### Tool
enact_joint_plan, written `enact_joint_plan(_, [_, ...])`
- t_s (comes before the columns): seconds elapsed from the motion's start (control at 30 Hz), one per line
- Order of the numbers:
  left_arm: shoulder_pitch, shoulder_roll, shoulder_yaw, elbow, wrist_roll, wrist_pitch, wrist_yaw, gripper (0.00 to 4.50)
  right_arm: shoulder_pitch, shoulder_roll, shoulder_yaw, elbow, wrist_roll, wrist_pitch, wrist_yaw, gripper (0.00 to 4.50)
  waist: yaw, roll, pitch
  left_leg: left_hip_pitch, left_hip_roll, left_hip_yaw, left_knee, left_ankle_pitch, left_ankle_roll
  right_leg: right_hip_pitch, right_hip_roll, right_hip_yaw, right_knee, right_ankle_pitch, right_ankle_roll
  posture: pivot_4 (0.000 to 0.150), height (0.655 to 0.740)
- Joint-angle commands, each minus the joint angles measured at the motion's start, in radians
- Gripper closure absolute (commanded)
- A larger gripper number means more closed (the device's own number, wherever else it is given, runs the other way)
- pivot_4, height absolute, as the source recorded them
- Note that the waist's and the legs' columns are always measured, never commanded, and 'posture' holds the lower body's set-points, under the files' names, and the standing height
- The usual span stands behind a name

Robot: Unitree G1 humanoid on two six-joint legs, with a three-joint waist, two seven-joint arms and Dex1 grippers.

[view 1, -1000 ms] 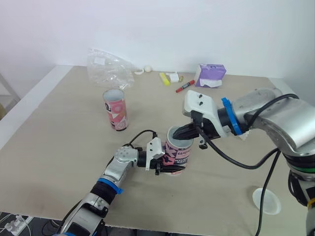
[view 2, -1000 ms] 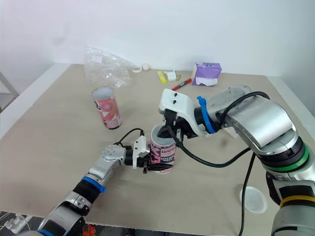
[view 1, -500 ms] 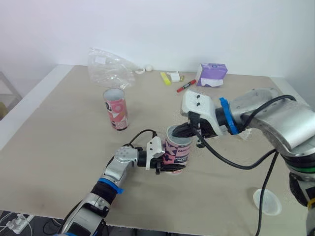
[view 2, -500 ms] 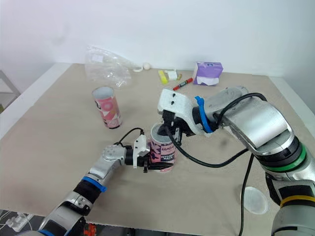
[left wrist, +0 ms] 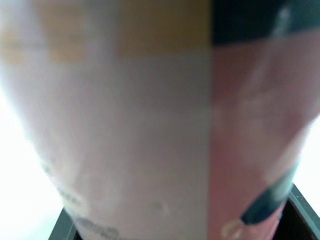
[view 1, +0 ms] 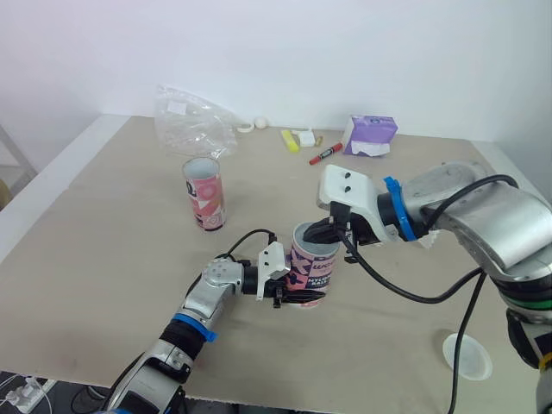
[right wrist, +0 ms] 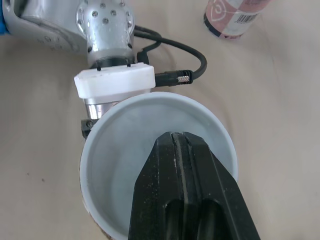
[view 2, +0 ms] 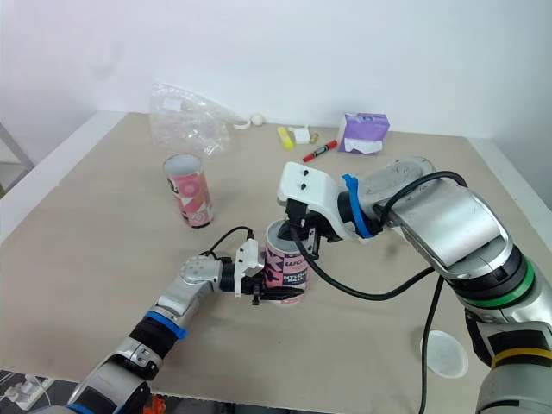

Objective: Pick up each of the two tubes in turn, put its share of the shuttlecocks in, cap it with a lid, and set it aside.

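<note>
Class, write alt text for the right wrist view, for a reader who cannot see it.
The right gripper, jaws shut, points down at the pale round top of a tube, which the left gripper grips from the side. A second pink tube stands farther off on the beige table.

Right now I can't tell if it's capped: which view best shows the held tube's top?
The right wrist view: it looks down on the pale round top of the tube, under the shut right gripper. The eye views catch it slantwise, partly behind that gripper. The left wrist view gives its printed side.
</note>
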Motion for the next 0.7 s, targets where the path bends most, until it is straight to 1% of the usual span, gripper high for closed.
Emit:
enact_joint_plan(0.03, [-0.015,-0.005,-0.060,-0.028,0.058,-0.022,-0.010,2.13,0.078,0.004,-0.019,0.035,0.101,0.054,0.057,4.46,0.002,0.004,0.007,-0.001,0.000,0.000,0.000,0.000,0.000,0.000,0.000,0.000,0.000,0.000,0.000,0.150,0.7400])
enact_joint_plan(0.13, [-0.013,0.002,-0.061,-0.038,0.056,-0.022,-0.010,2.13,0.113,-0.044,-0.172,0.043,0.173,0.053,0.101,4.46,0.009,0.009,0.015,-0.006,0.000,0.000,0.000,0.001,0.001,-0.004,0.000,-0.002,-0.001,0.001,0.001,0.150,0.7400])
enact_joint_plan(0.2, [-0.013,0.007,-0.063,-0.042,0.056,-0.023,-0.011,2.13,0.166,-0.100,-0.277,0.041,0.221,0.034,0.136,4.46,0.012,0.011,0.015,-0.014,-0.001,0.000,0.001,0.004,0.001,-0.008,0.000,-0.004,-0.001,0.000,-0.008,0.150,0.7400])
enact_joint_plan(0.23, [-0.013,0.010,-0.064,-0.044,0.056,-0.024,-0.011,2.13,0.197,-0.122,-0.331,0.040,0.243,0.025,0.147,4.46,0.016,0.011,0.016,-0.019,-0.003,0.000,0.001,0.004,0.001,-0.009,0.000,-0.004,-0.001,0.005,-0.018,0.150,0.7400])
enact_joint_plan(0.27, [-0.014,0.013,-0.066,-0.045,0.056,-0.024,-0.011,2.13,0.232,-0.140,-0.383,0.039,0.261,0.010,0.153,4.46,0.017,0.011,0.018,-0.022,-0.006,-0.001,0.001,0.004,0.001,-0.010,0.001,-0.005,-0.002,0.007,-0.020,0.150,0.7400])
enact_joint_plan(0.37, [-0.020,0.021,-0.069,-0.044,0.055,-0.029,-0.014,2.13,0.328,-0.154,-0.500,0.048,0.271,-0.063,0.137,4.46,0.018,0.007,0.024,-0.024,-0.011,0.000,0.002,0.003,0.004,-0.009,-0.002,-0.006,-0.008,0.007,-0.016,0.150,0.7400])
enact_joint_plan(0.53, [-0.031,0.032,-0.072,-0.033,0.046,-0.032,-0.025,2.13,0.485,-0.147,-0.682,0.078,0.277,-0.151,0.089,4.46,0.018,0.000,0.033,-0.025,-0.014,-0.001,0.003,0.001,0.008,-0.008,-0.006,-0.006,-0.008,0.007,-0.011,0.150,0.7400])
enact_joint_plan(0.57, [-0.034,0.034,-0.073,-0.030,0.046,-0.033,-0.029,2.13,0.515,-0.144,-0.716,0.068,0.295,-0.148,0.081,4.46,0.018,0.001,0.036,-0.025,-0.014,-0.001,0.003,0.001,0.008,-0.008,-0.006,-0.006,-0.009,0.006,-0.011,0.150,0.7400])
enact_joint_plan(0.63, [-0.037,0.034,-0.075,-0.025,0.045,-0.035,-0.033,2.13,0.554,-0.142,-0.752,0.056,0.317,-0.151,0.065,4.46,0.018,0.007,0.041,-0.025,-0.014,-0.001,0.003,0.001,0.009,-0.009,-0.004,-0.006,-0.008,0.006,-0.011,0.150,0.7400])
enact_joint_plan(0.7, [-0.040,0.035,-0.074,-0.021,0.044,-0.039,-0.037,2.13,0.632,-0.135,-0.792,0.052,0.301,-0.183,0.054,4.46,0.018,0.011,0.042,-0.025,-0.013,-0.001,0.003,0.002,0.009,-0.009,-0.004,-0.006,-0.008,0.006,-0.011,0.150,0.7400])
